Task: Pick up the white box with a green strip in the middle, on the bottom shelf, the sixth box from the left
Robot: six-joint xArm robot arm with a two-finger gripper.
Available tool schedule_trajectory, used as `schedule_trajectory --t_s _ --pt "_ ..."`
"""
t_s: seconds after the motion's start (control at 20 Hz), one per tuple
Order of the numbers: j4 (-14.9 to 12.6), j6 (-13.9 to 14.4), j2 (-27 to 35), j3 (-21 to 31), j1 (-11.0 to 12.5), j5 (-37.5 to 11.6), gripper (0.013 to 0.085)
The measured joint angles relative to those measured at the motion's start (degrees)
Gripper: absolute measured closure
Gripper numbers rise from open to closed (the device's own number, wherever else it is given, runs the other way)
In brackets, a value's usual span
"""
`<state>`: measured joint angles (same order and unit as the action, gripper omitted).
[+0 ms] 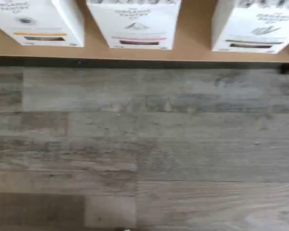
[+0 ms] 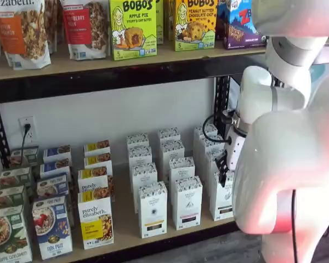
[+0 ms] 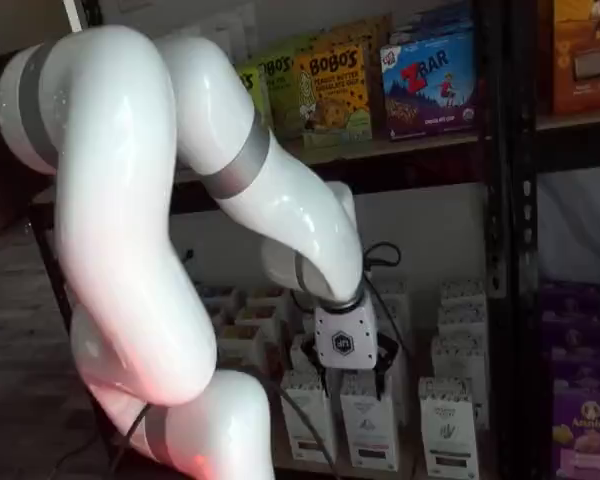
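Note:
The white box (image 1: 257, 24) with a dark greenish strip stands at the front edge of the bottom shelf (image 1: 183, 50), a pale wooden board. It shows in both shelf views (image 2: 222, 198) (image 3: 450, 432), at the right end of the front row of white cartons. My gripper (image 3: 351, 382) hangs in front of the cartons, open and empty, with a gap between its black fingers. It is left of the white box, in front of the pink-strip carton. In a shelf view the gripper (image 2: 223, 163) shows side-on, just above the box.
A yellow-strip carton (image 1: 41, 21) and a pink-strip carton (image 1: 135, 24) stand left of the white box. Cereal boxes (image 2: 96, 222) fill the shelf's left. Bobo's boxes (image 2: 132, 27) sit on the upper board. A black rack post (image 3: 505, 200) stands at right. Wood-look floor (image 1: 144, 144) lies below.

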<state>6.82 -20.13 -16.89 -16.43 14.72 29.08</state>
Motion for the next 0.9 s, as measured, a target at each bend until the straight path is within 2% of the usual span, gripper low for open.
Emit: schedule_trajectory --t_s 0.05,0.1,0.4,0.5,0.75,0.9 --pt "0.84 -0.90 1.66 -0.14 0.07 -1.43 0.0130" --pt "-0.01 -0.29 3.28 -0.29 0.14 -2.89 0.0130" --pt "-7.99 6.51 12.01 -2.07 0.45 -10.18 0.0130" --pt "-9.24 7.86 15.13 -3.40 0.23 -11.73 0.0130" --pt "-10.17 8.88 22.24 -7.46 0.03 -13.77 0.0130" --pt "-9.81 7.98 26.59 -10.39 0.65 -15.44 0.0130"
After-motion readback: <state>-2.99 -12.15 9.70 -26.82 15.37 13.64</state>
